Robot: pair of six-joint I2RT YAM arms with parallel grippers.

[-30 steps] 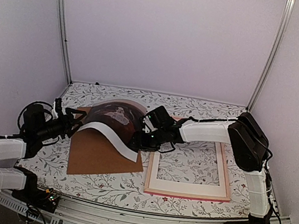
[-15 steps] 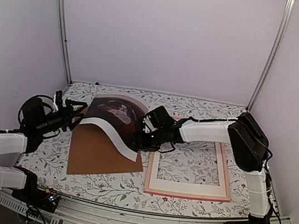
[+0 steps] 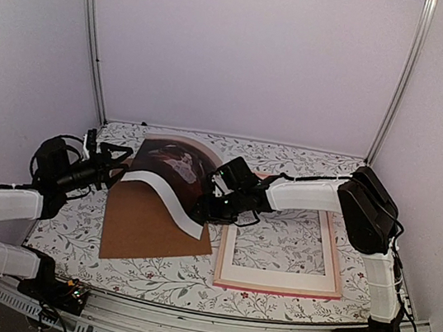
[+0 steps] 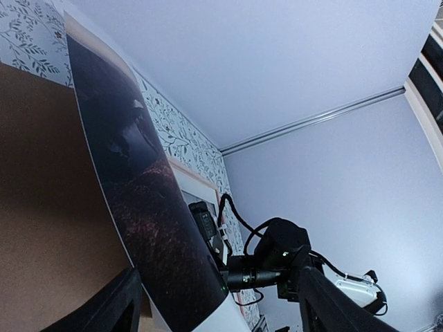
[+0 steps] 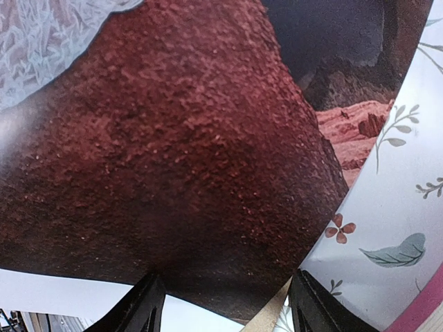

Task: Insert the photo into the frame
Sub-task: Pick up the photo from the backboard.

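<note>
The photo (image 3: pixel 173 167) arches up off the brown backing board (image 3: pixel 150 226) on the floral table (image 3: pixel 288 163), bowed between two robot arms, left of the pink frame (image 3: pixel 270 290) lying flat under a white mat (image 3: pixel 229 255). The left gripper (image 3: pixel 121 169) stands with jaws wide apart at the print's left edge. The right gripper (image 3: pixel 201 206), fingers partly closed, sits at its near right corner, just beside the frame.

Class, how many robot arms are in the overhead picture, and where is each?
2: the left arm low on the left, the right arm extended from the right to the curled photo. None seems hidden.
</note>
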